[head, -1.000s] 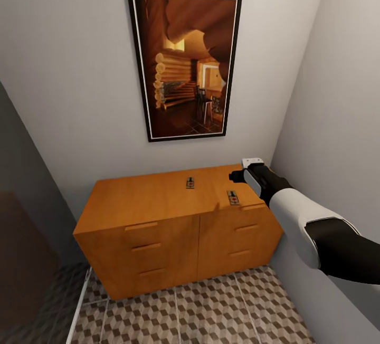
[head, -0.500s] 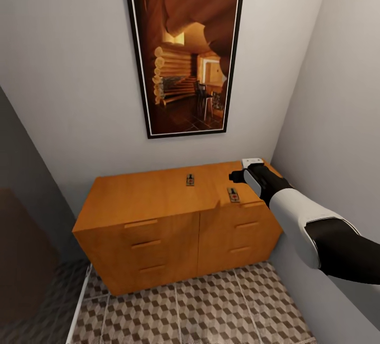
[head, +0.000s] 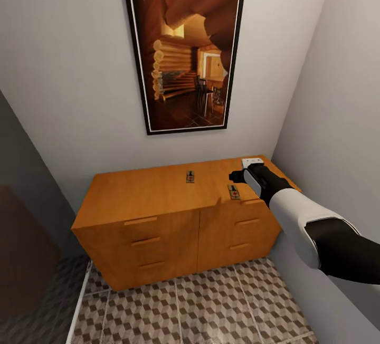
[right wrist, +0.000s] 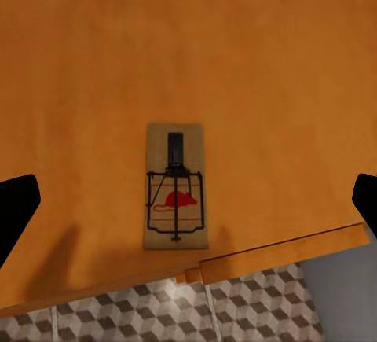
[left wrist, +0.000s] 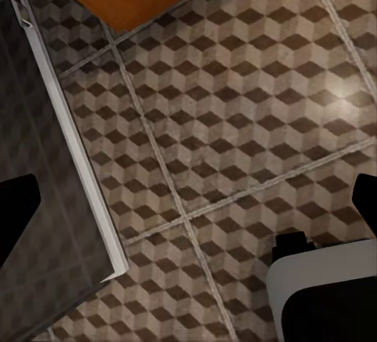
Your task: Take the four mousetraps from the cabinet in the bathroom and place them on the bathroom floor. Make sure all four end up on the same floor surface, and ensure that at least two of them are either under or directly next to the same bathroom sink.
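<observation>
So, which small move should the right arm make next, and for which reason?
Probably lower the right gripper straight down onto the mousetrap near the front edge of the cabinet. In the right wrist view the trap lies flat between the open fingertips, not yet touched; a second trap waits farther back.

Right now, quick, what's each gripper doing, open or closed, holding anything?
Left gripper: open, empty, fingertips wide apart over the bathroom floor.
Right gripper: open, empty, hovering over a mousetrap on the cabinet.
</observation>
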You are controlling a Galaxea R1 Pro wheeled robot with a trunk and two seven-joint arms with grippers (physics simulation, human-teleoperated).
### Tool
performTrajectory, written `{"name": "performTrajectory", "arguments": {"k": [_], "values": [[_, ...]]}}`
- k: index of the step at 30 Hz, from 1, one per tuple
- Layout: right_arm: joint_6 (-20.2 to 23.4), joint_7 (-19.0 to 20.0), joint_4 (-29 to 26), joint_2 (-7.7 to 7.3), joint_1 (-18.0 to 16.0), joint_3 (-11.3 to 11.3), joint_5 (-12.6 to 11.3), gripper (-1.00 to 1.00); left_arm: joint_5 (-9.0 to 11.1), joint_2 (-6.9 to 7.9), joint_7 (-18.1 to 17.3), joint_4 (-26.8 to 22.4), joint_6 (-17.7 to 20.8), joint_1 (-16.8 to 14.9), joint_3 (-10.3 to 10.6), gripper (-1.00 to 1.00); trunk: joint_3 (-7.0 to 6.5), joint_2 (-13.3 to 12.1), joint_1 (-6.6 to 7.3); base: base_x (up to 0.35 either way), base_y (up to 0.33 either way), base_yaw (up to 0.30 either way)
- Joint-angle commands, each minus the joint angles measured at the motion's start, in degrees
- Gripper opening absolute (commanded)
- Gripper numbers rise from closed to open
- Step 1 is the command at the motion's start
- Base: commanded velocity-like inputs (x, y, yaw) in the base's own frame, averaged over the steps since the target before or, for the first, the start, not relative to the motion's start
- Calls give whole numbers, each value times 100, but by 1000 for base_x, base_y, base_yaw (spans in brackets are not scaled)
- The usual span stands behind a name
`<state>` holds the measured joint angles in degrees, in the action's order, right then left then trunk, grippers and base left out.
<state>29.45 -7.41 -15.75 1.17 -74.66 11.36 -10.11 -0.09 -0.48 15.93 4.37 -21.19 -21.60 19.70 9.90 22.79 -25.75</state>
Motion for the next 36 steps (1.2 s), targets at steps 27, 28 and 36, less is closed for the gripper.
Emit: {"name": "performTrajectory", "arguments": {"k": [27,28,36], "values": [[-152,-34,-1,-2,-5,41,-70,100,-1,-5,33,28,-34,-11,43,100,258,13,-3,0,0,0],[-157,-34,0,-2,-5,41,-70,100,-1,-5,33,28,-34,-11,43,100,267,13,-3,0,0,0],[-174,-33,2,-2,-5,41,-70,100,-3,-5,33,28,-34,-11,43,100,340,13,-3,0,0,0]]}}
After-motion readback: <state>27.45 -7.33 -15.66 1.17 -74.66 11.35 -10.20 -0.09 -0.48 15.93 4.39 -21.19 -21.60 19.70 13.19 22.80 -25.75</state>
